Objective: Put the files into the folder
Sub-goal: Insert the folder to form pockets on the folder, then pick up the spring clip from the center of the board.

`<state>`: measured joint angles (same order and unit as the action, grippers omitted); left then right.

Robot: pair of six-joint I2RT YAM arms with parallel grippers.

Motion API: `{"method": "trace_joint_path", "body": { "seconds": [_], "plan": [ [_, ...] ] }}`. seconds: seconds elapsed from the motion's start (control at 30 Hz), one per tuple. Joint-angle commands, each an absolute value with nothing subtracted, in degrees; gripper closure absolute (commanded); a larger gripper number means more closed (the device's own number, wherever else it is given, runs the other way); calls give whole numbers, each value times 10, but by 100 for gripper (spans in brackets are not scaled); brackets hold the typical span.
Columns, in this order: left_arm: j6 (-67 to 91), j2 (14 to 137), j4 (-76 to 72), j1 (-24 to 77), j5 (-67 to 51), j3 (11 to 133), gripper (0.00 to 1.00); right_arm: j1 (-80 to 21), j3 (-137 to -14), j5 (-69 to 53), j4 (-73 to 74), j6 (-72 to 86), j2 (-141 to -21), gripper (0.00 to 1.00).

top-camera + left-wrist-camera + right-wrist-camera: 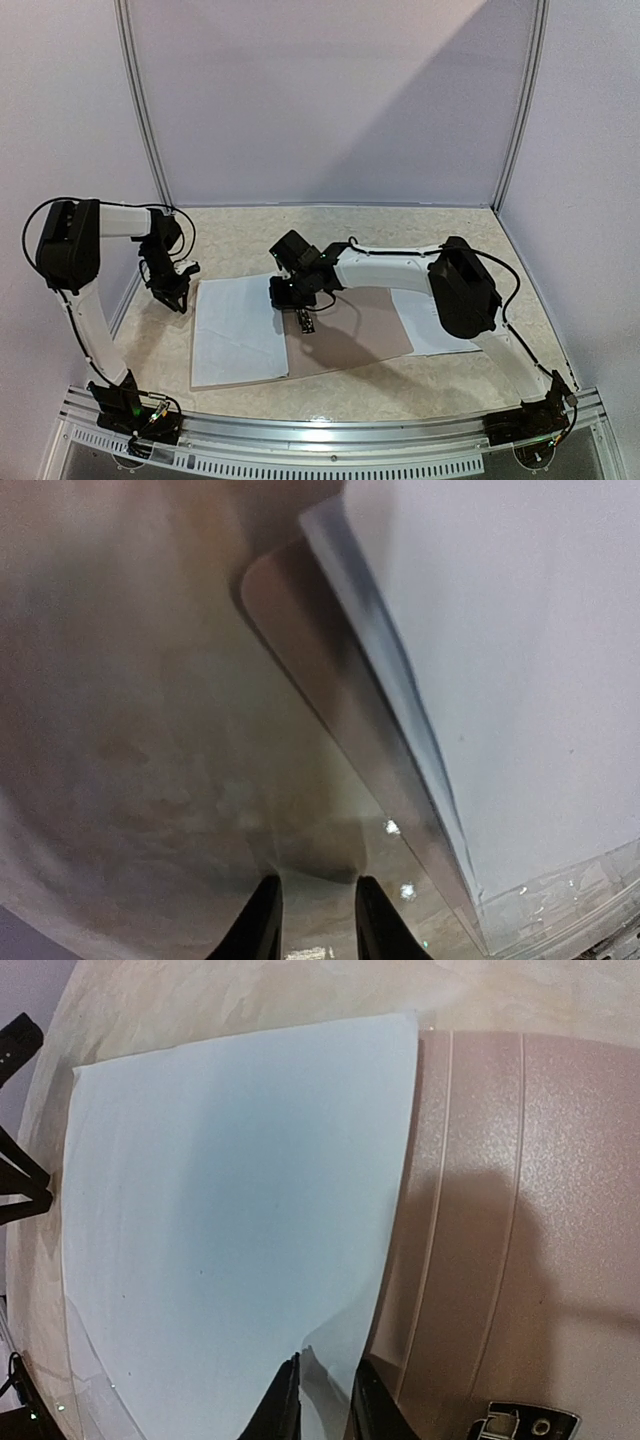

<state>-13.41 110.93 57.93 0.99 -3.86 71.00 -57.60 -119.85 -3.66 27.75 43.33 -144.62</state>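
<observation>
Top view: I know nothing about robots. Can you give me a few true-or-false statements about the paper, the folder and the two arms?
1. The white files cover the left part of the open folder. True.
2. The clip is hidden under paper. False: it shows bare on the folder's brown inside.
3. The left gripper holds a sheet. False: only the table shows between its fingers, beside the files' left edge.
4. The right gripper is near the folder's middle creases, at the files' right edge. True.
</observation>
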Motion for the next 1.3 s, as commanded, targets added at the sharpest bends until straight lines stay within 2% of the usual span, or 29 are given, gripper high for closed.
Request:
{"method": "trace_joint_path", "body": {
  "seconds": [0.0,0.2,0.7,0.9,1.17,1.27],
  "plan": [
    [-132,1171,532,9,-31,715,73,-572,-1203,-58,271,443,-1480,85],
    [-129,1204,525,10,-29,737,80,-572,-1202,-80,246,453,-1484,90],
    [-152,1207,521,16,-29,735,81,-575,-1199,-117,203,435,-1479,89],
    [-162,1200,532,12,-31,744,81,-571,-1199,-123,213,416,-1440,77],
    [-177,1158,557,1,-2,766,79,-546,-1193,-157,245,356,-1311,57],
    [-181,1142,571,1,18,776,77,-525,-1145,-178,247,342,-1250,52]
  ]
}}
